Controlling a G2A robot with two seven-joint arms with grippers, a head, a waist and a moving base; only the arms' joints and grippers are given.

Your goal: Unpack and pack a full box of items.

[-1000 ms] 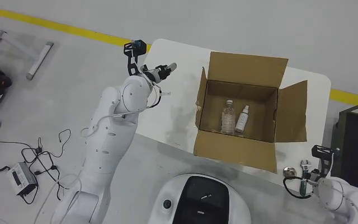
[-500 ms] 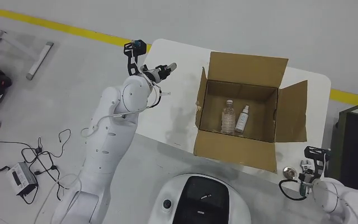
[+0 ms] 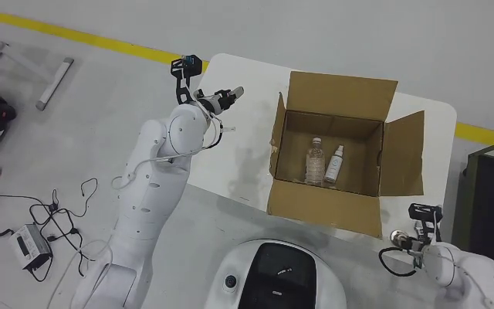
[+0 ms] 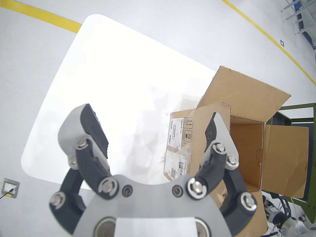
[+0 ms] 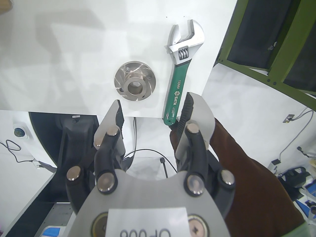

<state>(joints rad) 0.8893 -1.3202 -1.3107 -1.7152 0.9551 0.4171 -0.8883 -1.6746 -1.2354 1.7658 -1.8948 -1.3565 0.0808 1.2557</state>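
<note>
Top view: the right gripper [image 5: 153, 102] has drawn inward along the surface [image 3: 247, 116] edge, while the left gripper [image 4: 150, 112] is unmoved. Both pairs of fingers are spread wide and empty. The wrench [image 5: 181, 80], its handle printed, lies beside the flange [image 5: 134, 81]. The labelled box [image 3: 332, 202] stands mid-surface and holds two bottles [image 3: 314, 161].

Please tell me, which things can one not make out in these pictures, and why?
Box floor by its near wall: top view, that wall hides it.
Box inside: left wrist view, its side wall and the left claw cover it.
Labels of bottle and sprayer: top view, too small.
Wrench handle: top view, partly behind the right gripper.
</note>
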